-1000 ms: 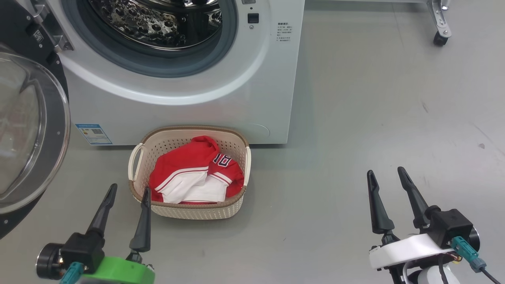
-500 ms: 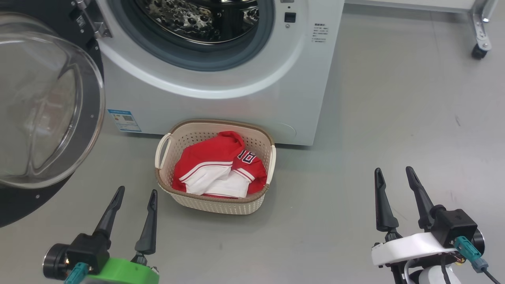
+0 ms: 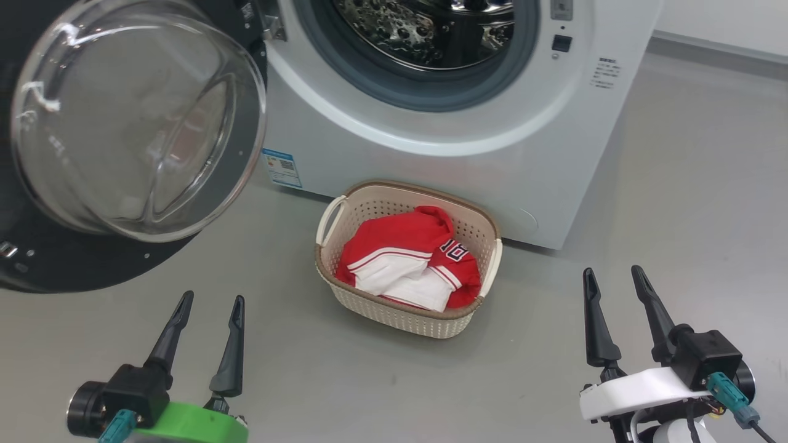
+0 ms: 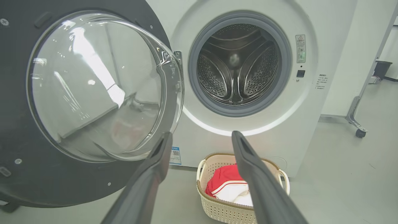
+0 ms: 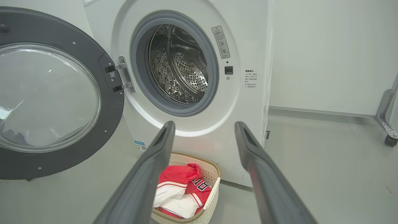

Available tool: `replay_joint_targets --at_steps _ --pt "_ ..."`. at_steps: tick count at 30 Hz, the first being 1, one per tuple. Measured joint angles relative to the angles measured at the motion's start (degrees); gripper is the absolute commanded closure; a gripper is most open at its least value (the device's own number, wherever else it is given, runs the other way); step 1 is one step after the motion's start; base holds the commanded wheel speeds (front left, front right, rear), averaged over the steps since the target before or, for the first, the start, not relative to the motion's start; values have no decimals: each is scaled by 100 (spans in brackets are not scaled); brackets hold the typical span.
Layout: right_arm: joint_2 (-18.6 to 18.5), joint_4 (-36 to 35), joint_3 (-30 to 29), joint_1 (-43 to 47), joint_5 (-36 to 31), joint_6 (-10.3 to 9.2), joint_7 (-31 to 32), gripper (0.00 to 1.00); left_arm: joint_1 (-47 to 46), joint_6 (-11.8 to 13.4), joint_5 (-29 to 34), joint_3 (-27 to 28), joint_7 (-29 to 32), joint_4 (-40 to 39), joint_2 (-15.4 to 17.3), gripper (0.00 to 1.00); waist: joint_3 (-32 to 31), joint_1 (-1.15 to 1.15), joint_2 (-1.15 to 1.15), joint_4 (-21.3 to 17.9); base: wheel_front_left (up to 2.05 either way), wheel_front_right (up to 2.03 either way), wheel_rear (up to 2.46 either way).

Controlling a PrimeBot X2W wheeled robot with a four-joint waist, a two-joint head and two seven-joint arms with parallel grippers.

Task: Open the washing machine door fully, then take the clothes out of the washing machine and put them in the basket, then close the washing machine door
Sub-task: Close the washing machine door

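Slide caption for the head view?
Clothes in the basket, washing machine door open, left gripper and right gripper open and empty.

The left gripper (image 3: 209, 304) and the right gripper (image 3: 611, 277) both hang low with fingers spread apart, empty, pointing forward, well apart from each other.

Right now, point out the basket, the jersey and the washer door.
Basket (image 3: 397, 317), head view, on its perforated front wall.
Jersey (image 3: 394, 239), head view, on its red upper panel.
Door (image 3: 129, 117), head view, on the middle of its glass bowl.
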Motion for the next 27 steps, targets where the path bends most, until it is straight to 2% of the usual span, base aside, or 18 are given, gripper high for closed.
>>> replay_joint_targets --at_steps 8,14,27 --pt "0 64 5 71 2 44 0 0 3 51 5 7 0 35 0 0 -89 0 0 601 0 0 0" --pt "2 153 297 57 11 122 0 0 85 126 12 260 0 -83 -1 0 -155 0 0 956 0 0 0" --pt "-2 391 612 -191 11 220 0 0 311 248 11 531 0 -339 -2 0 -118 0 0 1142 0 0 0"
